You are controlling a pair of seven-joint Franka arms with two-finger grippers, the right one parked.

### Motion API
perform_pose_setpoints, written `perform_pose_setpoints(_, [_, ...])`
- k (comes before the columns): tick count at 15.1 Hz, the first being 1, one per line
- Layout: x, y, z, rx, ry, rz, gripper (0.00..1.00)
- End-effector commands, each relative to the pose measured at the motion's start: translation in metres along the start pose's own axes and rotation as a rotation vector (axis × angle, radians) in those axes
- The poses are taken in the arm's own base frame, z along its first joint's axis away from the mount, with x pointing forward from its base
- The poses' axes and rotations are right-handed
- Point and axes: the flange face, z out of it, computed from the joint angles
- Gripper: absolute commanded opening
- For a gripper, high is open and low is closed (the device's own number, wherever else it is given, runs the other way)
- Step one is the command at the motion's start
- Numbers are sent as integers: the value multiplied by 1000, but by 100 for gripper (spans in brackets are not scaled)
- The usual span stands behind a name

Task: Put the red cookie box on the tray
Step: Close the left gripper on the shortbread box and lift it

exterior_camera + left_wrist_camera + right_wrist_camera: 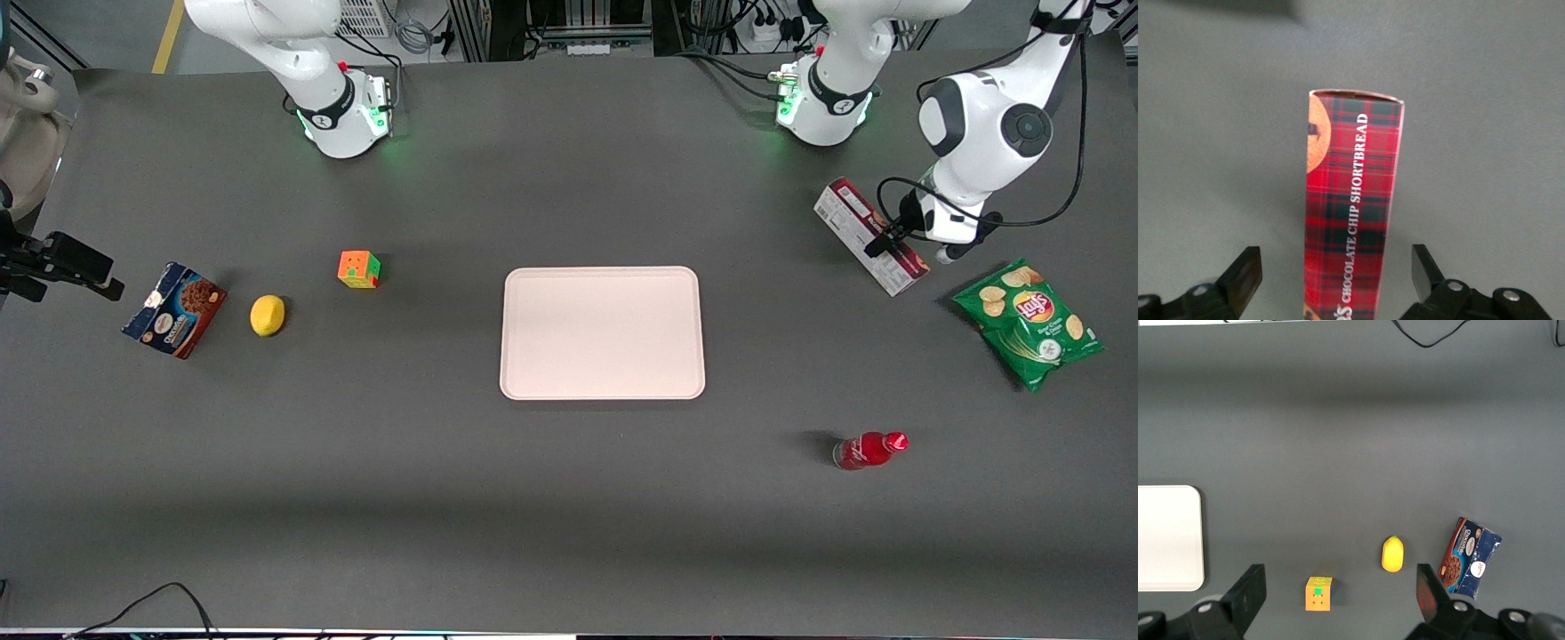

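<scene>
I have the left arm's gripper down over the red cookie box, which lies on the dark table toward the working arm's end, well apart from the tray. Through the wrist camera I see the gripper spread wide, its two black fingers straddling the red cookie box with bare table showing between each finger and the carton, so nothing is gripped. The carton's tartan face reads "CHOCOLATE CHIP SHORTBREAD" along its length, with part of a cookie picture at one edge. From the front I can make out its white-grey printed side panel, and the box sits at an angle to the table's edges. The tray lies flat in the middle of the table, pale cream-pink, with nothing on it. A green Lay's chip bag lies near the box, nearer to the front camera, and a red bottle lies on its side nearer still. Toward the parked arm's end I see a Rubik's cube, a lemon and a blue-and-brown chocolate cookie box, the lemon between the other two.
</scene>
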Motion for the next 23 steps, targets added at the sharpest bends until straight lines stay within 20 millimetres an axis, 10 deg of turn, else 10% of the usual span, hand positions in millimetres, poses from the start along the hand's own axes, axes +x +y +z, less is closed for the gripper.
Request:
perform_pose_setpoints(1, [-23,-8,16,7,1,-17,99])
perform_pose_setpoints(10, [-28,-7,19,35,-47,-64,30])
perform_pose_setpoints(16, [-12,7,-6,83,-129,-53,18])
perform_pose_setpoints(23, [-21,104,-113,85,-29,177,18])
